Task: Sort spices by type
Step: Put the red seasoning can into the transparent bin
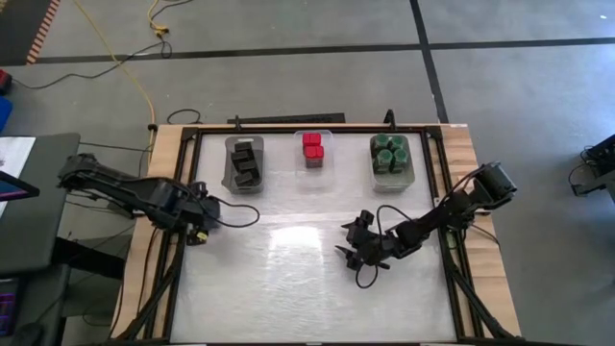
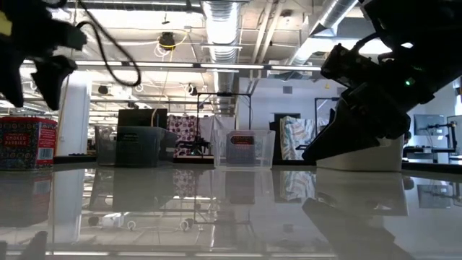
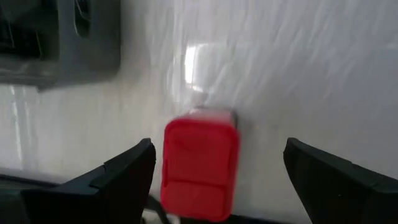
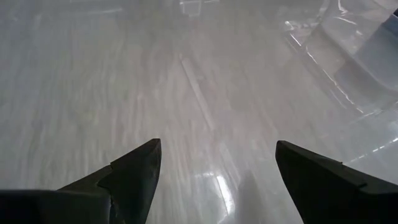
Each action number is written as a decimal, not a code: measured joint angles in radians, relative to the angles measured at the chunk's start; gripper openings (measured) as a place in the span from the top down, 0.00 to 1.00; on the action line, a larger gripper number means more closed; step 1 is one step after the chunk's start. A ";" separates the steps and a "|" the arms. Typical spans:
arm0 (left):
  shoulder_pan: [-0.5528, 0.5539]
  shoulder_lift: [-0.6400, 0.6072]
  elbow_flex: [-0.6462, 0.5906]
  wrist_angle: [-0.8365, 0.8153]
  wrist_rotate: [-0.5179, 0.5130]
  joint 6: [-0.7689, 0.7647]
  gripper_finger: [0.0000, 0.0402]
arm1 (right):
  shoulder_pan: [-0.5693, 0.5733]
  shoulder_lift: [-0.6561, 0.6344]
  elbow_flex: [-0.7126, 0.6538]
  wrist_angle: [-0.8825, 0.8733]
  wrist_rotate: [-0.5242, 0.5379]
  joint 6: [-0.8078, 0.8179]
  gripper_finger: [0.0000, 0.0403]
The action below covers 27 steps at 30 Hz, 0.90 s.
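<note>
A lone red spice box [image 3: 200, 167] sits on the white table [image 1: 307, 279] below the parted fingers of the left gripper [image 1: 202, 227], unclamped. Sorted spices fill three bins [image 1: 244, 163] behind. The right gripper [image 1: 357, 248] hovers mid-table, jaws apart.

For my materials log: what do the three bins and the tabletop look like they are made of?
The three bins look like translucent plastic: in the low view the room shows faintly through the middle one's walls. The tabletop looks like a glossy white sheet, laminate perhaps; it glares and mirrors the bins.
</note>
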<state>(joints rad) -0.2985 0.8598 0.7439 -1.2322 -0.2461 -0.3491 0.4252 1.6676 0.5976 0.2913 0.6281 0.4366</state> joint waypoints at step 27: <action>0.109 -0.075 -0.111 -0.016 0.031 0.061 0.16 | 0.032 0.000 0.000 0.001 -0.004 0.034 0.14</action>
<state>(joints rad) -0.1899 0.7853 0.6327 -1.2479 -0.2150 -0.2880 0.4571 1.6676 0.5976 0.2925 0.6241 0.4710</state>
